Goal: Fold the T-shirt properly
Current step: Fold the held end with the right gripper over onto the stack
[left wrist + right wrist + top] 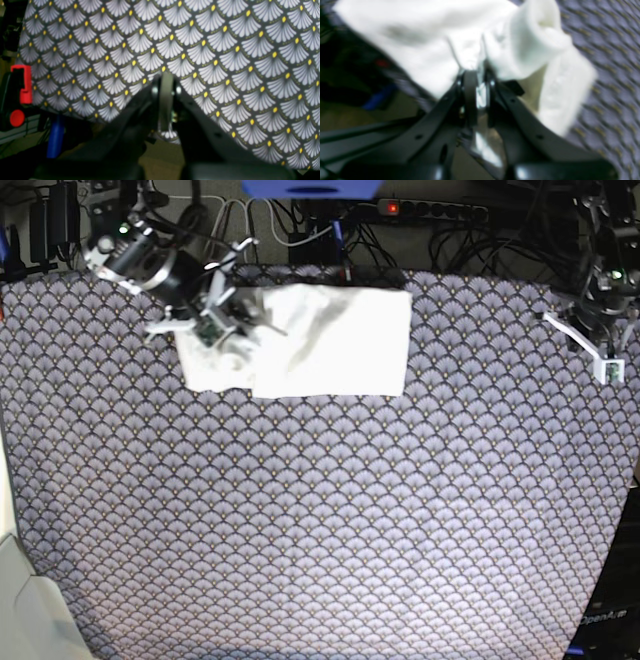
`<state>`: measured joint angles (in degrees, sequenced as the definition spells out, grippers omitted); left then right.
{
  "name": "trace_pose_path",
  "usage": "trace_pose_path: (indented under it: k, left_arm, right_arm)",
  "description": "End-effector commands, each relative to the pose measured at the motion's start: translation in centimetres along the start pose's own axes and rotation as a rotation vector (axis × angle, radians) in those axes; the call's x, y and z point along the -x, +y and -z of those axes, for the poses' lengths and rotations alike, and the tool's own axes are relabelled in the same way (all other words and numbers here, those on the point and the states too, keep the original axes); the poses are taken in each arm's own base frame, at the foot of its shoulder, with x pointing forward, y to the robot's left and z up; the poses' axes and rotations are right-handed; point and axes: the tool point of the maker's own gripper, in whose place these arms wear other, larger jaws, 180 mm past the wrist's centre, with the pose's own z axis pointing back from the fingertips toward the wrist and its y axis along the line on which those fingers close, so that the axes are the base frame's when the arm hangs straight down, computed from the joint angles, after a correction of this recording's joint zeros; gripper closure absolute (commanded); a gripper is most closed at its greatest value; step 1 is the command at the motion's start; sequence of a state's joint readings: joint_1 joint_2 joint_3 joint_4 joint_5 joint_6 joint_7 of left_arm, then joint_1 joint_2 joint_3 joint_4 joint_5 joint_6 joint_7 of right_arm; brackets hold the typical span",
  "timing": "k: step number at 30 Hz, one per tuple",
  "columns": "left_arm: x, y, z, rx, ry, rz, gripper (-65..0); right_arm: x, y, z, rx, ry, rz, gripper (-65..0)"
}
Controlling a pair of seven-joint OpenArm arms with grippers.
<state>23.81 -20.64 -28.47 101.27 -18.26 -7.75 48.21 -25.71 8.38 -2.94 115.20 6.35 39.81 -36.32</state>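
— White fabric at the right wrist?
— Right gripper [476, 82] is clamped on the T-shirt [425, 50].
— Left wrist?
— Left gripper [166, 86], jaws together, holds nothing over the patterned tablecloth [225, 50].
— Base?
— T-shirt [330, 340] lies folded near the tabletop's far edge.

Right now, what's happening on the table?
The right end effector is pinching a bunched edge of the white cotton T-shirt, which lies mostly folded into a rectangle at the far side of the fan-patterned tablecloth. The left end effector is shut and empty, off by the table's edge.
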Motion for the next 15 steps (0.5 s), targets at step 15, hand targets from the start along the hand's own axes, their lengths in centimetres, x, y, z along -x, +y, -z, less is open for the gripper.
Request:
trace_pose_path:
  k: [15]
  left_arm:
    - [-0.6, 0.2, -0.3, -0.003, -0.025, 0.004, -0.4]
  right_arm:
    - [-7.1, 2.8, 3.5, -0.1, -0.055, -0.115, 0.0]
